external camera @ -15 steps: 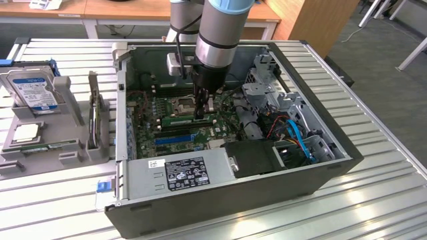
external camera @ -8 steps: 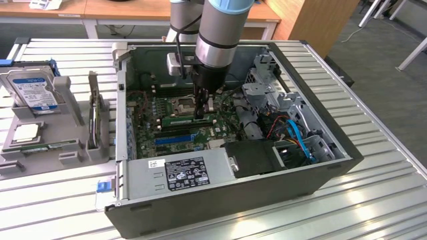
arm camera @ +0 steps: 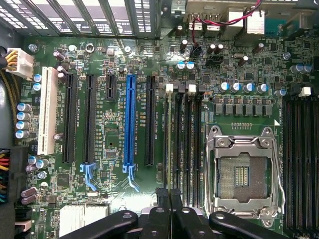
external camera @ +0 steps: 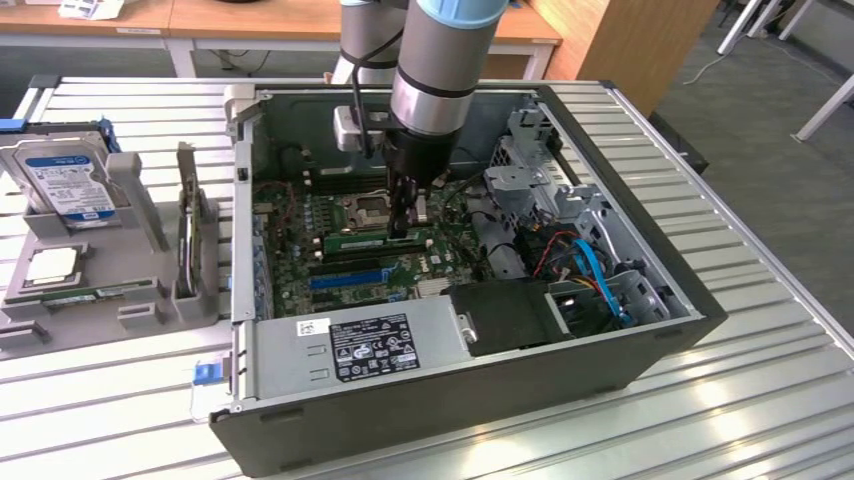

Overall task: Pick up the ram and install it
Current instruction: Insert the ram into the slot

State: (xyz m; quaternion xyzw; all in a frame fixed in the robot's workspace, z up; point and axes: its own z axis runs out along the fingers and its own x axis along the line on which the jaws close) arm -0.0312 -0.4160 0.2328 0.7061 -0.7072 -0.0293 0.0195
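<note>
**Gripper down on the ram beside the CPU socket**

In the exterior view the arm reaches straight down into the open computer case, which lies on its side on a slatted metal table. The gripper stands over the motherboard. Its fingertips are at the top edge of the ram. The ram stands on its long edge in a memory slot just beside the CPU socket, on the side nearer the blue slot.

In the wrist view the gripper has its 2 black fingers drawn narrow, almost touching. They are lined up with the row of memory slots between the CPU socket and the blue slot. Whether the tips pinch the ram or only bear on its edge, I cannot tell.

Outside the case, toward the exterior view's left, a grey fixture carries a hard drive, a loose processor and 1 other green memory stick. They sit well apart from the gripper.
</note>
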